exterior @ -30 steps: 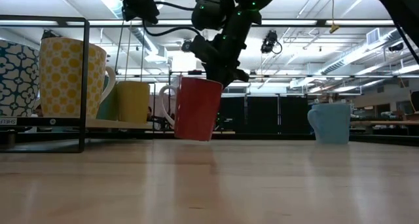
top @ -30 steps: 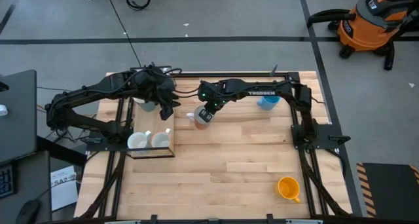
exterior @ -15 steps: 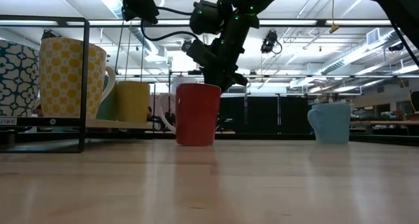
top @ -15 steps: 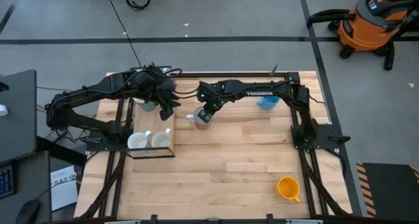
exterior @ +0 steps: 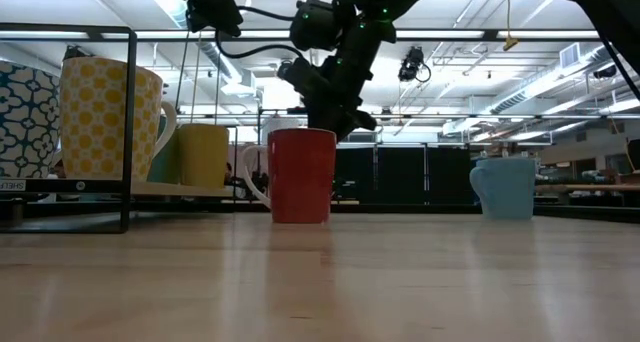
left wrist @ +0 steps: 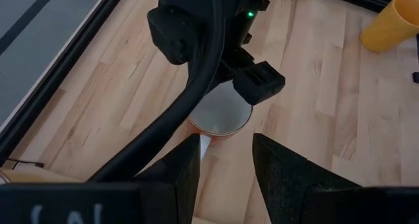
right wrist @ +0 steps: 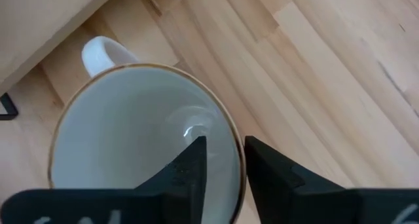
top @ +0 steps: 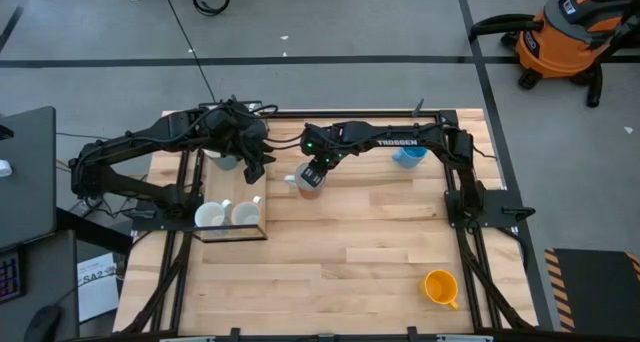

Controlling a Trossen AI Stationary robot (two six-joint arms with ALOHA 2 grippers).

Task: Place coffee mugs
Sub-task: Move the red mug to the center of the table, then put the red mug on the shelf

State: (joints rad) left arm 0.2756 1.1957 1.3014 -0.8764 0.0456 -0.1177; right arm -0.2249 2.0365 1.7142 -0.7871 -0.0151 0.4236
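The red-orange mug [top: 307, 185], white inside with a white handle, stands upright on its base in the far middle of the table [exterior: 301, 176]. My right gripper [top: 316, 172] is right above it, open, with one finger inside the rim and one outside [right wrist: 226, 142]. My left gripper [top: 256, 169] hovers open just to the mug's left, by the rack, and looks at the mug [left wrist: 220, 112]. A light blue mug [top: 408, 157] stands near the far right. A yellow-orange mug [top: 440, 287] stands upright near the right front. Two white mugs [top: 226, 215] sit in the rack. My right gripper comes at the mug from above, pointing down, its fingers on either side of the rim [right wrist: 237, 155] opposite the handle. A gap shows between the inner finger [right wrist: 193, 168] and the wall. Whether the outer finger touches the wall, I cannot tell.
A black-framed rack [top: 232, 234] stands at the table's left, holding a yellow-dotted mug [exterior: 103, 122], a blue-and-white patterned mug [exterior: 20, 122] and a yellow mug [exterior: 205, 154]. Bare wood lies across the middle and near side. Black frame rails run along both sides.
A second ago the red-orange mug hung tilted in my right gripper, its base partly off the table. The gripper lowered it, and it now stands upright and flat on the wood. The gripper stays over the rim, shifted slightly left.
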